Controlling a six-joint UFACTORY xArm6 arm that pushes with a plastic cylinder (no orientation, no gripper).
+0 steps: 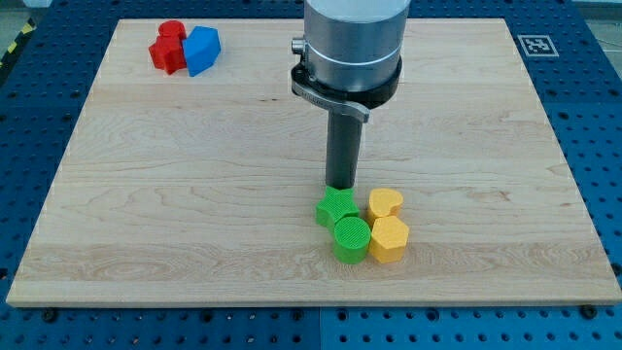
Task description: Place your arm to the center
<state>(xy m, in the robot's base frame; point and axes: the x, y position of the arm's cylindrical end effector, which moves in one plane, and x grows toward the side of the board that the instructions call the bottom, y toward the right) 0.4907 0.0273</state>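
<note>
My tip [340,185] rests on the wooden board [194,194] a little right of its middle, just above the green star block [334,206] and almost touching it. Below the star sits a green cylinder block [352,239]. To their right are a yellow heart block [386,203] and a yellow hexagon block [389,239]. These four blocks are packed close together. At the view's top left, a red block [168,47] of unclear shape touches a blue block [202,50].
The arm's grey housing [352,44] hangs over the board's top centre. A blue perforated table [598,117] surrounds the board. A black-and-white marker [535,44] sits at the board's top right corner.
</note>
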